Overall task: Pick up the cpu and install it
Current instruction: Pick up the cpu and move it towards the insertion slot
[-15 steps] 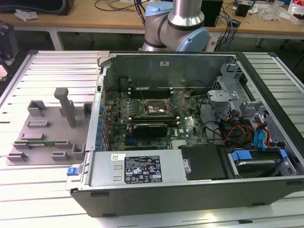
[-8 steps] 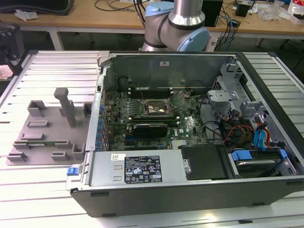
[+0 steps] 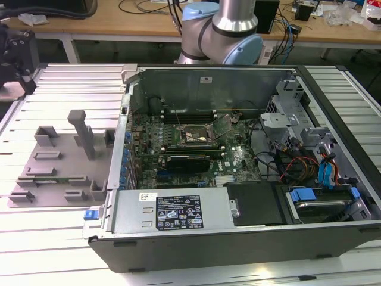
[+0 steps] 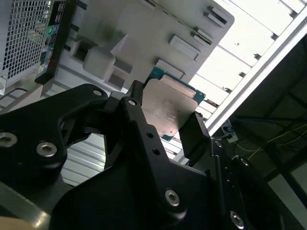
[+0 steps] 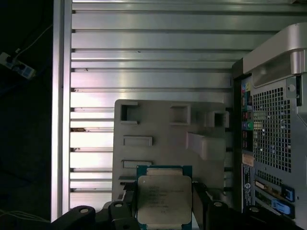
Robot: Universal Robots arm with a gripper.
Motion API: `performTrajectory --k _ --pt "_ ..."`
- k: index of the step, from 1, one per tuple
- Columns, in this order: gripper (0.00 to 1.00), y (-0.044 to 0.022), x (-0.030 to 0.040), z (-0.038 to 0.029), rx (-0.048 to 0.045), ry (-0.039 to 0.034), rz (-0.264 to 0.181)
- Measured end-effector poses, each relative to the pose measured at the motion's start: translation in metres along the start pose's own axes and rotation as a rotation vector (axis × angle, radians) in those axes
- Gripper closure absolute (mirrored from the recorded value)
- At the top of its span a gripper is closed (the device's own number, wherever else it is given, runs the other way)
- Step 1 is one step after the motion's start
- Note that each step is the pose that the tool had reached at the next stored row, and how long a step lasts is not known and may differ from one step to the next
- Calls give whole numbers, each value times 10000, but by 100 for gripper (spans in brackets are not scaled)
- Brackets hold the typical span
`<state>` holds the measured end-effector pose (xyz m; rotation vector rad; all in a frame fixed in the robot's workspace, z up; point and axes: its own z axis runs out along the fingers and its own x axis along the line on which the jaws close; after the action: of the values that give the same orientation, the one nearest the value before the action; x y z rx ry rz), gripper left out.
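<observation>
My gripper (image 5: 164, 207) is shut on the cpu (image 5: 164, 197), a flat square chip with a silvery top plate and a green rim. One black finger presses on each of two opposite edges. In the second wrist view the cpu (image 4: 169, 106) sits tilted between the same fingers (image 4: 140, 122) of the gripper (image 4: 168, 125). It hangs in the air above the grey fixture plate (image 5: 163, 129). In the exterior view the black wrist assembly (image 3: 13, 56) is at the far left. The open motherboard socket (image 3: 193, 136) lies inside the computer case (image 3: 238, 229).
The grey fixture plate (image 3: 59, 161) carries raised holders and a tall post (image 3: 83, 134). It lies on the slatted aluminium table (image 3: 71, 89) at the exterior view's left of the case. The case's rear panel (image 5: 273, 120) stands close beside the plate. Cables and drive bays (image 3: 309, 173) fill the case's right side.
</observation>
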<state>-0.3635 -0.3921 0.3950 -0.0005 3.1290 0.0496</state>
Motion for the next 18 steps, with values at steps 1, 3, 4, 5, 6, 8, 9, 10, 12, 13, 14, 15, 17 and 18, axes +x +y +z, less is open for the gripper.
performTrajectory --k 1,3,4,5,6,8,9,10,12,13,14,15,17,18 --pt "45 0 -28 1 -1 -2 0" --pt "45 0 -84 1 0 -1 0" --pt "45 0 -116 2 -1 0 0" --pt "45 0 -143 2 0 0 0" --pt "45 0 -172 2 0 -1 1" --pt "45 0 -229 3 -1 -1 1" --pt "45 0 -243 3 -1 -1 1" --pt "45 0 -270 4 -1 -1 0" --pt "45 0 -340 4 0 0 0" --pt "45 0 -354 4 0 0 0" --pt "45 0 -367 5 -1 0 0" --pt "45 0 -389 5 0 -1 0" --pt "45 0 -416 6 -1 -1 0" --pt "45 0 -433 6 -1 0 0"
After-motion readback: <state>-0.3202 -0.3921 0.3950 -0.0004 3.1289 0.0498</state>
